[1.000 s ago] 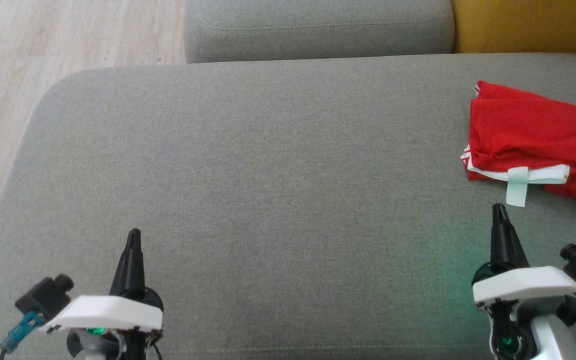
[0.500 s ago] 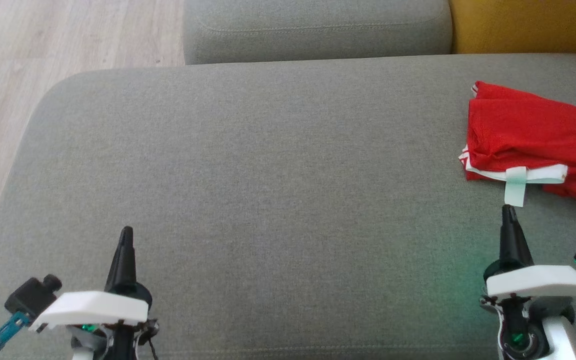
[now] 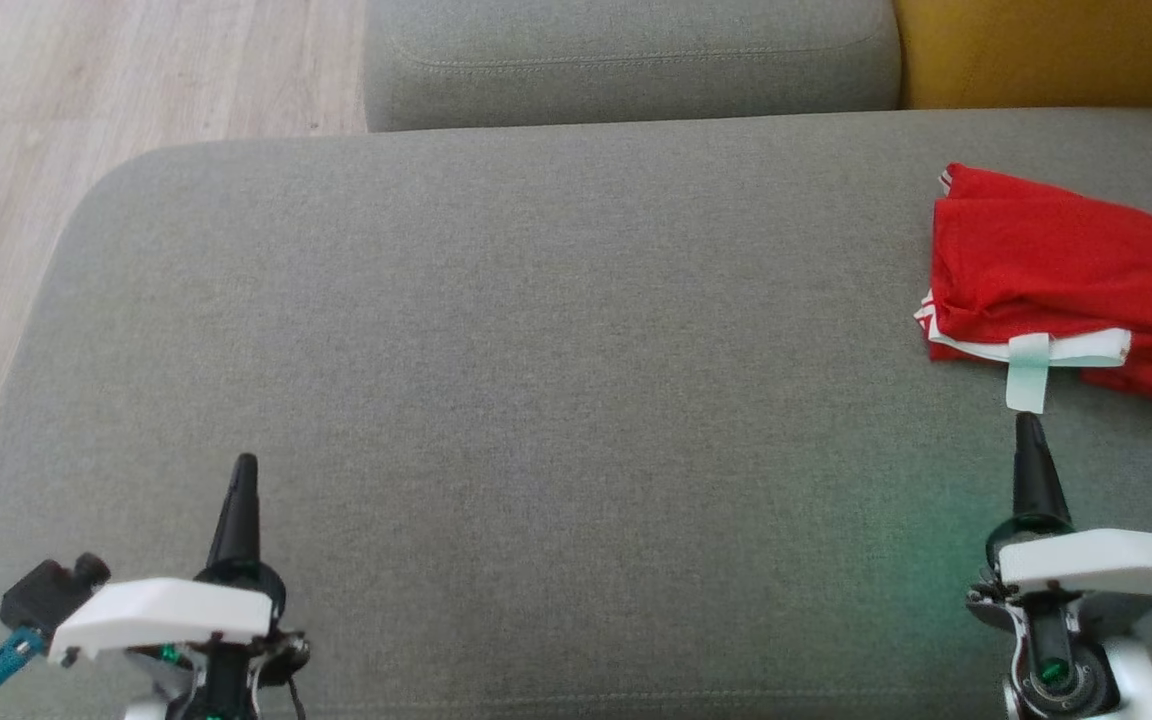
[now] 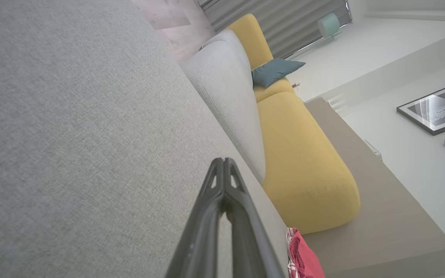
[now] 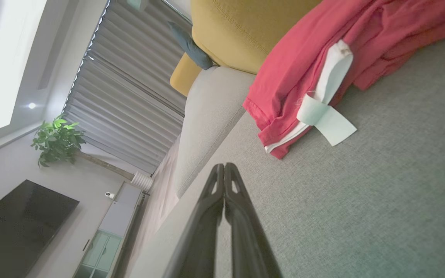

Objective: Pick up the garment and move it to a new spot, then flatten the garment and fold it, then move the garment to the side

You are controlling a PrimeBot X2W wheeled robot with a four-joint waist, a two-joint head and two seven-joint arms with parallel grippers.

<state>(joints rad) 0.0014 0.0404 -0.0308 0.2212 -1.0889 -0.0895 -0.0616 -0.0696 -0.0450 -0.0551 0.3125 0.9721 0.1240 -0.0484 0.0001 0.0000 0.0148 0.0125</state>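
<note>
While a plant [image 5: 56,141] is shown from the right wrist, the garment [image 3: 1046,260] is laid just beyond the closed, empty right hand [image 3: 1028,424].

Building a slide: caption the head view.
Shut right pincer points at a red garment on the grey sofa.

Nothing legible anywhere; the pale tag [image 5: 326,124] on the garment [image 5: 296,65] shows no readable print.
</note>
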